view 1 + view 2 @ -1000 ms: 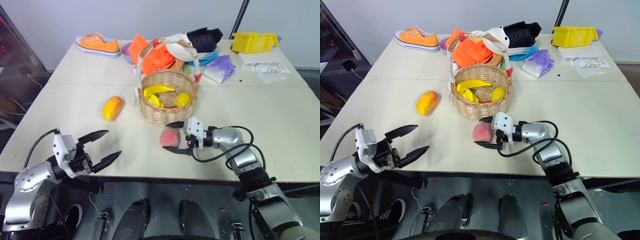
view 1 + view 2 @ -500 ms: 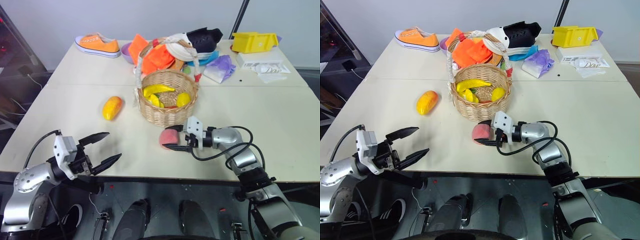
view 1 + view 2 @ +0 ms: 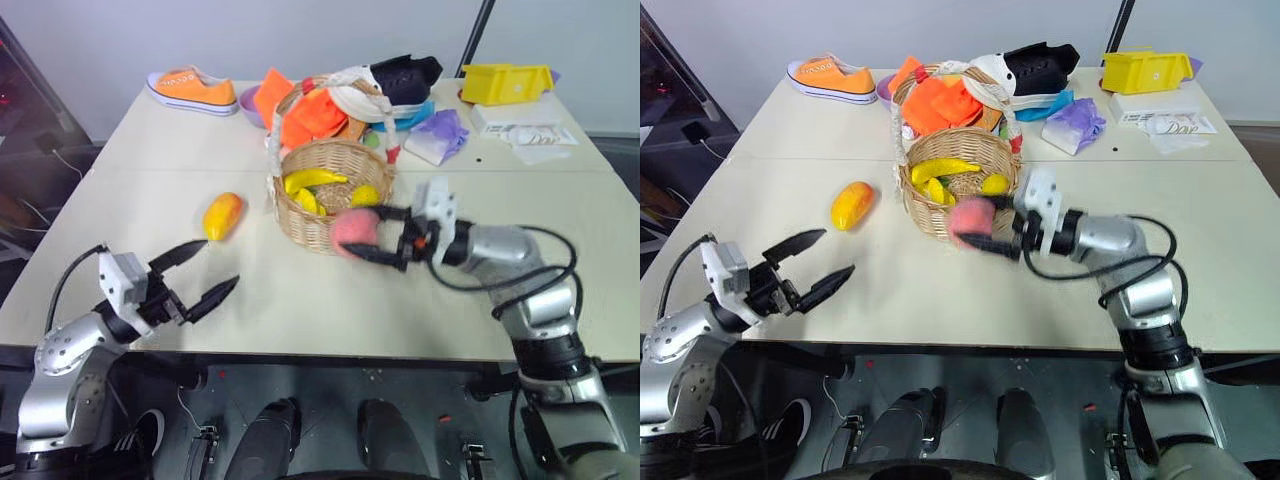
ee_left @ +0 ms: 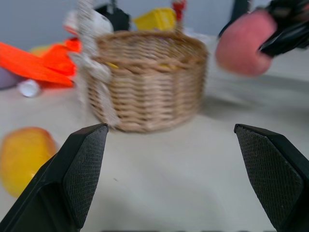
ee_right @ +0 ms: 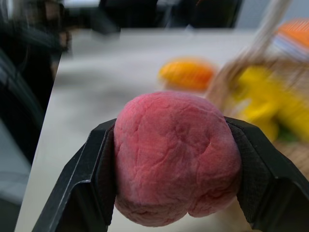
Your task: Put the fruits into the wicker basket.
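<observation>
A pale cream table spreads beneath and beyond the claw, a seam running across its top. Behind its far edge stands a plain light grey wall. Below the near edge lies dark floor.

Peach lifted; mango beside basket.
</observation>
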